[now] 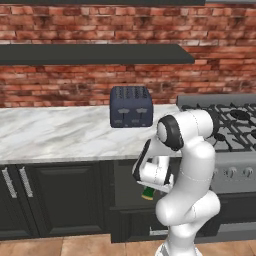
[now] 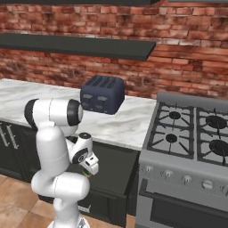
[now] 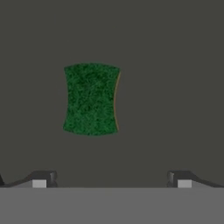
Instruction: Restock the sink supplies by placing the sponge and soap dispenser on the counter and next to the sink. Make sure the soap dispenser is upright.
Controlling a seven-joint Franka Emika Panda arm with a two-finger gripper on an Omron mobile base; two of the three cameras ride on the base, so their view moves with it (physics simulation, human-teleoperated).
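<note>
My gripper [image 3: 111, 179] is spread wide and holds nothing; the two fingertips [image 3: 41, 179] stand far apart at the bottom of the hand view. Straight ahead of them, a little to the left of the midline, lies the sponge [image 3: 91, 99], green face toward me with a thin yellow edge showing along one side. It rests on a flat dark surface, apart from the fingers, with bare surface between us.

From the base views, my hand is folded low in front of the dark cabinet [image 1: 65, 197], below the edge of the desk [image 1: 60, 132], and a bit of green and yellow peeks out just under my wrist. So I judge the sponge sits inside an opened space under the desk, though I cannot tell exactly what kind.

What could go wrong: the sponge is off-centre to my fingers, so if I go straight down, one finger may land on it and push it aside instead of straddling it. It is flat and soft, so a shallow close could slip over the top, and too deep a push would jam my fingertips into the surface. Lifting out, my wrist could strike the desk edge above. The toaster [image 1: 131, 106] stands on the desk near where I would rise.
</note>
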